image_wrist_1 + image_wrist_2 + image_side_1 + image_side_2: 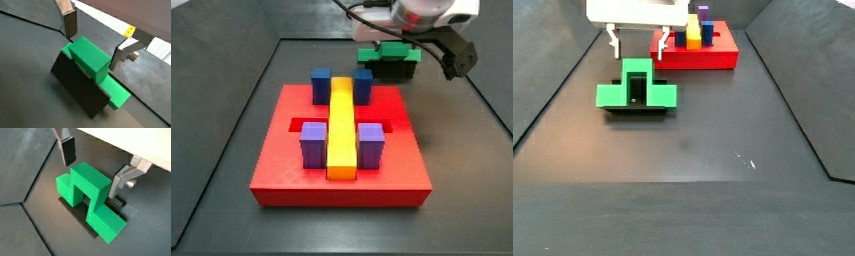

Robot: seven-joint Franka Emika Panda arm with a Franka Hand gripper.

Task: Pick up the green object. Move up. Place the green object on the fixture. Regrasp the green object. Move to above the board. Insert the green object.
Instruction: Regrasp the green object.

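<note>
Jaws of the gripper (93,170) hang wide open, holding nothing, just above the green object (90,195) sitting on the fixture (79,87), so they should come straight down and squeeze its middle.

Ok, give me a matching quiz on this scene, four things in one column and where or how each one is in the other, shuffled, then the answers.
Things:
1. green object
2. gripper
3. yellow bar
4. fixture

States:
A. lies along the middle of the red board
B. open, fingers either side of the green piece, not touching it
C. rests on the dark block
D. stands on the dark floor away from the board, under the green piece

Pairs: 1-C, 2-B, 3-A, 4-D
</note>
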